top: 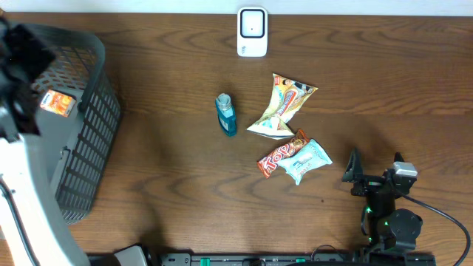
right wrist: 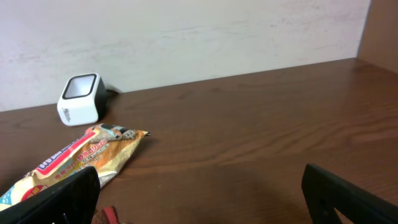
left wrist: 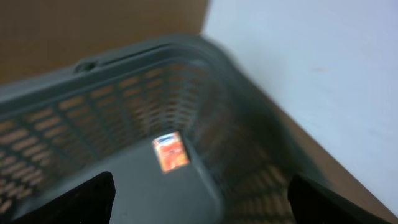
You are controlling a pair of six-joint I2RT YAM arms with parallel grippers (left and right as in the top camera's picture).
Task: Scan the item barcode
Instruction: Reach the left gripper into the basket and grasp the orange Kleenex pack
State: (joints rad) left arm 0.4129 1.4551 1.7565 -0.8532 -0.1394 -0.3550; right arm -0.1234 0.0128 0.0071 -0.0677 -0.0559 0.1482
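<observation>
**Both grippers empty; the crowded pile is the hazard**

The left gripper (left wrist: 200, 180) hangs wide and empty over the basket (top: 89, 148) at the bench's left edge. A small orange packet (left wrist: 170, 152) lies flat on the basket floor. The right gripper (top: 375, 167) is also wide and holds nothing, near the near right corner.

The likeliest next pick is the red candy bar (top: 279, 157), mid-bench. It touches the pale blue packet (top: 309, 160), so a grab could take both or drag one aside. No barcode shows on it, so the code may face away from the scanner (top: 252, 32), which stands at the middle of the far edge.

The bar's long axis runs diagonally, from near-left to far-right. The teal bottle (top: 226, 114) lies far-to-near, with its narrower end toward the far edge.
</observation>
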